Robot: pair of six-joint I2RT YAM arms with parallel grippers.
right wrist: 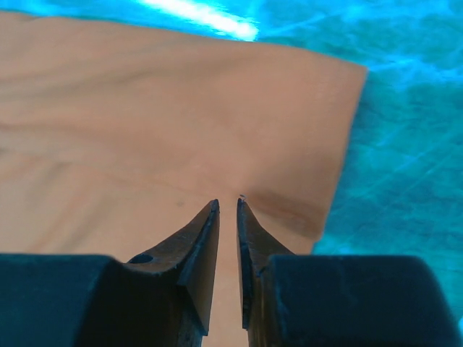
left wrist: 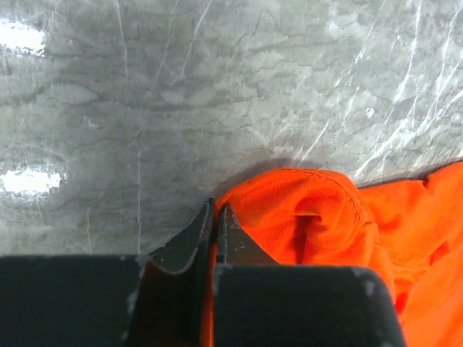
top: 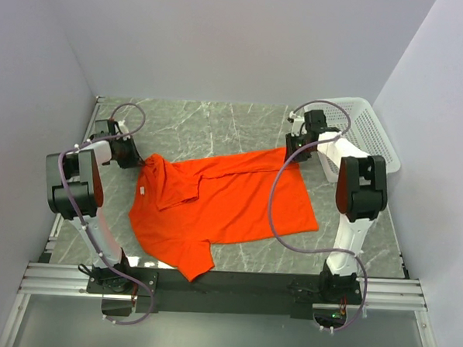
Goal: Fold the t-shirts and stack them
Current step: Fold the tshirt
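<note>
One orange t-shirt lies spread on the marble table, collar to the left and one sleeve toward the near edge. My left gripper is at the shirt's far left corner. In the left wrist view its jaws are shut on a bunched fold of the orange cloth. My right gripper is at the shirt's far right corner. In the right wrist view its jaws stand nearly closed, with the cloth, which looks peach here, running between them and creased at the tips.
A white plastic basket stands at the far right against the wall. White walls close in the table on the left, back and right. Bare marble lies behind the shirt and to the right of the shirt's corner.
</note>
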